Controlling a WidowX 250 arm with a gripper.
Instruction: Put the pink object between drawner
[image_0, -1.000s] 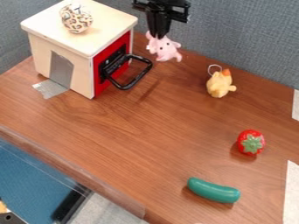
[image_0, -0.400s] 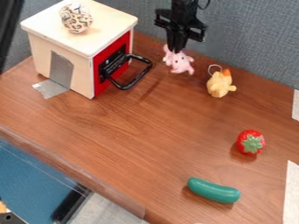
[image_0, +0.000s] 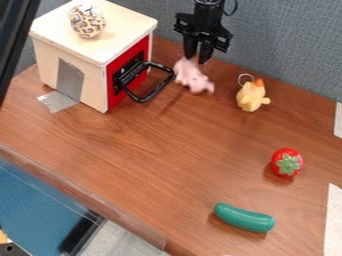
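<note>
Our black hand (image_0: 198, 57) hangs near the back edge of the tabletop (image_0: 153, 150), its fingers a little apart and gripping nothing. Just below their tips we see the pink toy (image_0: 194, 79), blurred and tilted, between a black handle (image_0: 159, 90) and a yellow toy (image_0: 252, 97). We cannot tell whether it touches the tabletop. Toward the back left corner stands a box (image_0: 57, 55) with a spotted ball (image_0: 87, 21) on top. A strawberry (image_0: 286, 163) lies toward the right edge, a cucumber (image_0: 244, 217) nearer the front.

Gray fabric partition (image_0: 287, 45) behind brn table (image_0: 160, 150)
</note>
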